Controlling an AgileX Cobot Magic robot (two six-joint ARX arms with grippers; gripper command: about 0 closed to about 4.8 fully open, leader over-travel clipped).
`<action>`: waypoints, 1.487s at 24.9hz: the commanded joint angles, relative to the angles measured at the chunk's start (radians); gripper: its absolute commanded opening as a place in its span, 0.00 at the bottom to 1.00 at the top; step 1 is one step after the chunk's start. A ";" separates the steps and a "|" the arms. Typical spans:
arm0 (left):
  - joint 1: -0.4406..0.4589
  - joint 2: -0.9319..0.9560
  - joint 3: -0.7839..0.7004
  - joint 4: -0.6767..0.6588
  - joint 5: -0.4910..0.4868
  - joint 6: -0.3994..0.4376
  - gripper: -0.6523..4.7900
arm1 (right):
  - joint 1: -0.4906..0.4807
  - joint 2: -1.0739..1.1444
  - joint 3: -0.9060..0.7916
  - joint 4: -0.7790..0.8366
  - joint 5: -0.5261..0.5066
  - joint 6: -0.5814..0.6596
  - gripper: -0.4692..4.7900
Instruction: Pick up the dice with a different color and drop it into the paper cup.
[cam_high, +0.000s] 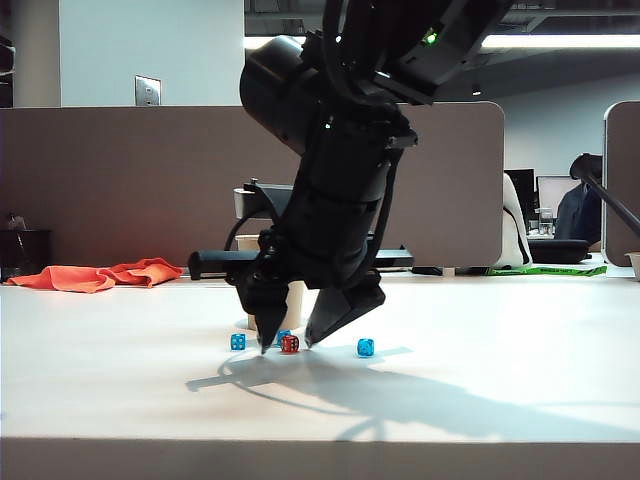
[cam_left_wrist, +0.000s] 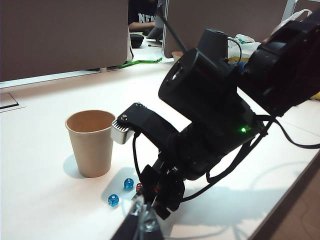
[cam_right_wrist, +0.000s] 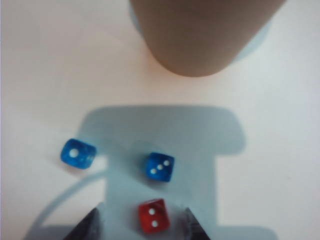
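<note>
odd die (cam_right_wrist: 152, 216) btwn right end effector (cam_right_wrist: 142, 225) fingertips, cup (cam_right_wrist: 200, 35) behind

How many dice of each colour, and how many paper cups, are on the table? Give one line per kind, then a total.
Blue dice: 3
Red dice: 1
Paper cups: 1
Total: 5
</note>
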 joint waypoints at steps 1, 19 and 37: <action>-0.001 0.001 0.006 0.013 0.008 0.001 0.11 | 0.004 -0.004 0.002 0.021 -0.005 0.000 0.50; -0.001 0.001 0.006 0.013 0.008 0.001 0.11 | 0.004 0.010 0.002 0.016 -0.008 0.000 0.41; -0.001 0.001 0.006 0.013 0.008 0.001 0.11 | 0.004 0.010 0.002 0.016 -0.008 0.000 0.24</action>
